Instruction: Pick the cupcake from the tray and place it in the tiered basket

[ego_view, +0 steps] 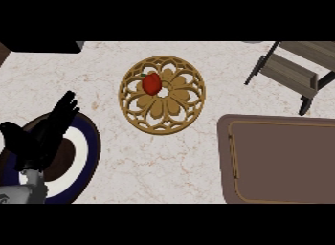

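A brown rectangular tray (290, 162) lies at the right of the marble counter, and I see no cupcake on it or anywhere else in the head view. The tiered basket (297, 72), wooden slats on a dark frame, stands at the back right. My left hand (39, 141) shows at the lower left, open, fingers straight and pointing up. It rests over a round plate and holds nothing. My right hand does not show.
Under the left hand lies a round plate with a navy rim (91, 148). A carved wooden trivet (172, 107) sits mid-counter with a red fruit (151, 83) on it. A dark object (43, 46) stands at the back left corner.
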`<action>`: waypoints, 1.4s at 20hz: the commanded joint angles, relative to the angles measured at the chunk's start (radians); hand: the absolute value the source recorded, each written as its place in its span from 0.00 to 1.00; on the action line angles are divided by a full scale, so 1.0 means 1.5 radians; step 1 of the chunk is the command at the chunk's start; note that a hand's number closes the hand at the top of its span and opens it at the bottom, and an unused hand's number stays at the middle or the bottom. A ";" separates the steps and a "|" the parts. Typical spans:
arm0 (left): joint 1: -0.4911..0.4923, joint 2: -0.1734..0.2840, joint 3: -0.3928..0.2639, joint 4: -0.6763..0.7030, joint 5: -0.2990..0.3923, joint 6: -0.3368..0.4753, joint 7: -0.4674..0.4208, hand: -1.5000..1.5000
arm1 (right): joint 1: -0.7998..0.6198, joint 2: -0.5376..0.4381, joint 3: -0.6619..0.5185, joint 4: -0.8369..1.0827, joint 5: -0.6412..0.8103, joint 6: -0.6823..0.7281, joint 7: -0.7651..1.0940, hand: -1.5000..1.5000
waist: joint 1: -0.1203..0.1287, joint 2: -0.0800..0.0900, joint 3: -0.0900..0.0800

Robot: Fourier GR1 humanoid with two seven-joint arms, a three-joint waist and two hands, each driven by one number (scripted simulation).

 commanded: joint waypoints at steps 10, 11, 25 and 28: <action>0.009 -0.013 0.006 0.011 -0.011 -0.003 -0.014 0.50 | -0.076 0.045 -0.073 0.141 -0.003 -0.085 -0.057 0.00 | -0.001 0.000 0.000; -0.001 0.008 0.028 -0.025 0.012 -0.006 0.031 0.50 | -0.064 0.031 -0.095 0.143 -0.021 -0.091 -0.065 0.00 | 0.000 -0.001 0.001; 0.017 -0.011 0.014 -0.005 -0.010 -0.010 -0.012 0.50 | -0.110 -0.086 -0.277 0.168 -0.161 -0.137 -0.049 0.00 | -0.005 0.000 0.000; -0.014 0.009 0.034 0.007 0.004 -0.020 0.017 0.50 | -0.113 -0.136 -0.290 0.172 -0.161 -0.148 -0.026 0.00 | -0.009 -0.001 0.000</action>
